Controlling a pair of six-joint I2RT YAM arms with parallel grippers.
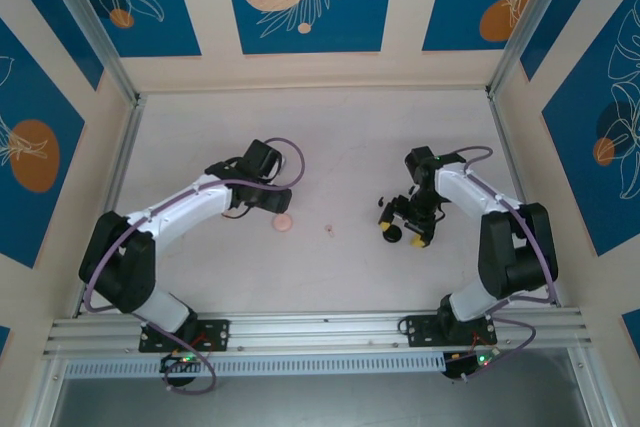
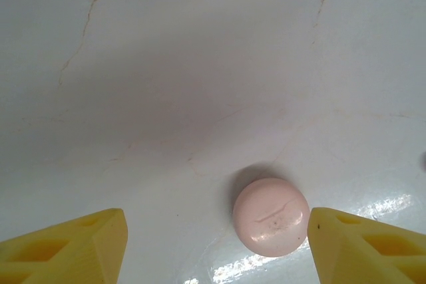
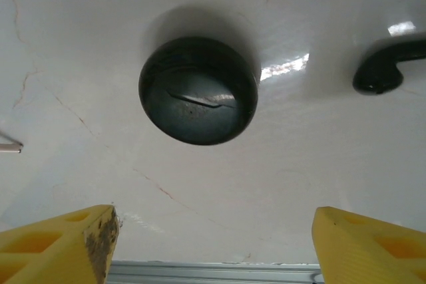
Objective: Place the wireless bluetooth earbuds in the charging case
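The pale table carries everything. The left gripper and the right gripper both have open jaws and hold nothing. In the right wrist view a round black puck lies at upper centre and one black earbud at the upper right. In the left wrist view a pink puck lies at the lower right.

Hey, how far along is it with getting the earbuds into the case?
Nothing looks done yet. One small black comma-shaped earbud lies loose beside the round black puck. Nothing is held: the right hand is open near the puck, the left hand open by a round pink disc. Every insertion remains.
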